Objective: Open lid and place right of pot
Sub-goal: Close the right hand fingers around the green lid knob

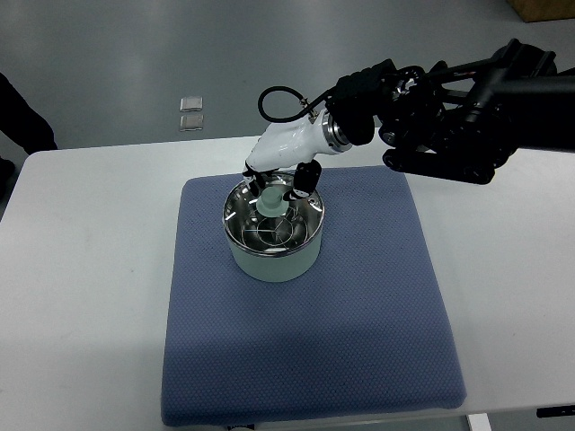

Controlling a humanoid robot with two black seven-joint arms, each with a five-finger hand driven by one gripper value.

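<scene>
a: what have you got on the top view?

b: i see the pot (272, 241), pale green outside and shiny inside, standing on a blue mat (359, 305) on the white table (81, 296). it sits in the mat's upper left part, well in from the edges.

a: and the lid?

b: the lid (269, 226) is glass with a metal rim, and it's on the pot, seated in the mouth as far as i can judge. its pale green knob (272, 205) sticks up at about the centre of the pot.

a: which arm am i driving?

b: the right one. its black arm comes in from the right edge and ends in a white shell, with the right hand (280, 184) directly over the pot.

a: fingers?

b: the dark fingers (304, 179) are curled down on either side of the knob, still apart around it. from here it looks like they don't have hold of it yet, though i can't see the actual contact points.

a: space to the right of the pot?

b: bare mat there.

a: anything else in shot?

b: two small square plates (190, 112) on the grey floor beyond the table.
</scene>
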